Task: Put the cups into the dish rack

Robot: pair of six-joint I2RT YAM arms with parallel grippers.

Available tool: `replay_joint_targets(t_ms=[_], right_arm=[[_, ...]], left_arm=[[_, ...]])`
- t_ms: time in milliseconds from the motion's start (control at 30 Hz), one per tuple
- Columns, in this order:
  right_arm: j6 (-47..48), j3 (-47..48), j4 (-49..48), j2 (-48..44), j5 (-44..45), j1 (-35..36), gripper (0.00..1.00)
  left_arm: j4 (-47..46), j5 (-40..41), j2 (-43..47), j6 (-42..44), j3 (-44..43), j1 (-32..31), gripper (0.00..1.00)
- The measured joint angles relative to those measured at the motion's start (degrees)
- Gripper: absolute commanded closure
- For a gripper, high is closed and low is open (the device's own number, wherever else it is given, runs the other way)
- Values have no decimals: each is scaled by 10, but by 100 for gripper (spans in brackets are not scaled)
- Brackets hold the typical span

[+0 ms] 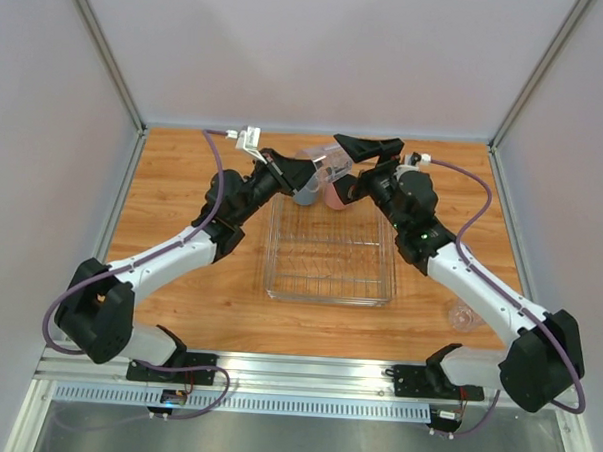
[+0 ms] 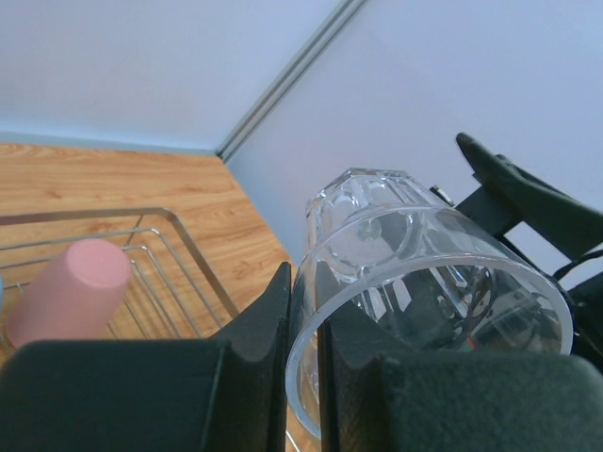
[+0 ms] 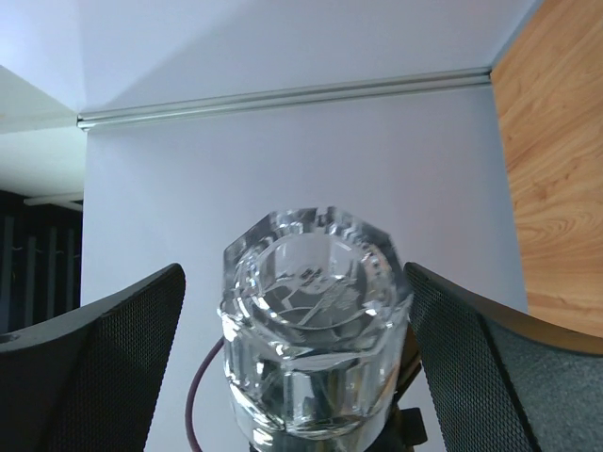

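The dish rack (image 1: 328, 298) sits in the middle of the table (image 1: 178, 186). Two cups are already in it, at its far end. The blue cup (image 1: 305, 194) and the pink cup (image 2: 71, 287) are side by side, and the pink one is upside down.

A clear cup (image 2: 415, 254) is up in the air over the far end of the rack. The left jaws are nearly together and pinch the cup's rim. One finger is inside the cup and one is outside. The cup lies on its side, with its bottom pointing away from the left arm (image 1: 170, 255).

The right jaws are wide apart. They stand on either side of the clear cup, near its bottom end, and do not touch it.

Another clear cup (image 1: 465, 315) stands on the table to the right of the rack, near the rack's front corner and close to the right arm (image 1: 479, 279). I cannot see a lavender cup anywhere.

I think the step now is a hand-over. The left arm holds the clear cup out and the right arm is lined up to take it.

Next, the right jaws would need to squeeze gently on the cup's sides. The left jaws should let go only after that, or the cup may fall on the cups below. Then the cup can go down into a free spot in the rack, near the blue and pink ones.
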State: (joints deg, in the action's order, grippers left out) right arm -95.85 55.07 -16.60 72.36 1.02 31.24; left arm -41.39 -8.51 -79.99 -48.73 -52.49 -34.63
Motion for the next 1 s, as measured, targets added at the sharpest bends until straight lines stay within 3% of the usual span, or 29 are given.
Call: replay_joint_targets(t_ms=[300, 433, 633, 733, 767, 800, 833, 900, 1000], right_arm=[[7, 22, 3, 19, 10, 18, 2], [8, 23, 0, 27, 11, 20, 18], [21, 28, 2, 34, 13, 20, 70], [28, 35, 3, 34, 13, 23, 81], [32, 39, 6, 34, 12, 23, 82], [40, 44, 12, 34, 12, 24, 85], [49, 49, 18, 34, 11, 23, 91], [69, 59, 40, 34, 10, 17, 94], [118, 78, 78, 34, 5, -1, 98]], left_arm=[[0, 21, -12, 23, -8, -6, 100], [1, 25, -12, 41, -8, -11, 100], [-4, 43, -8, 59, -7, -20, 100], [-3, 49, -1, 68, -7, -21, 76], [-3, 50, 2, 72, -7, -21, 53], [-1, 49, 5, 85, -7, -21, 39], [2, 47, 9, 94, -7, -22, 15], [15, 45, 20, 110, -7, -24, 2], [57, 48, 51, 137, -7, -25, 0]])
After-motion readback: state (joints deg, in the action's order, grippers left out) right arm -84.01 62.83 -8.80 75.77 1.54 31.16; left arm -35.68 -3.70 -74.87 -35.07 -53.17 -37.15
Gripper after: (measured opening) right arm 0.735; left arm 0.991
